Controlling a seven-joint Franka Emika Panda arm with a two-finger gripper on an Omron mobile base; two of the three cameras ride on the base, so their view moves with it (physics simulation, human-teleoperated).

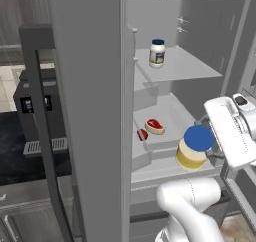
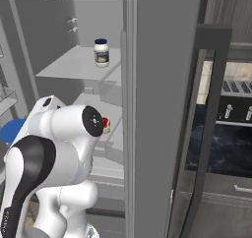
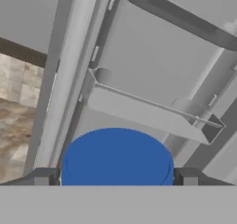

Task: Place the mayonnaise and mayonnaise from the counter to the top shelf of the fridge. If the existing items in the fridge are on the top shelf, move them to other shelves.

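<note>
**Reporter:** Blue-lidded mayonnaise jar (image 3: 116, 158) fills the hand camera's foreground. Who has it?

**Editor:** It sits between the gripper (image 1: 212, 153)'s wide-spread fingers, gripped at its sides by the look of it, carried in front of the open fridge (image 1: 90, 111), level with the lower shelves (image 1: 165, 168).

**Reporter:** And the top shelf (image 1: 192, 68)?

**Editor:** One jar down: the navy-lidded mayonnaise (image 1: 157, 53) stands there upright. The steak (image 1: 154, 126) and the round red vegetable (image 1: 142, 134) lie a shelf below, side by side.

**Reporter:** What's left?

**Editor:** Likely just lifting this second jar up beside the first and releasing it.
</note>
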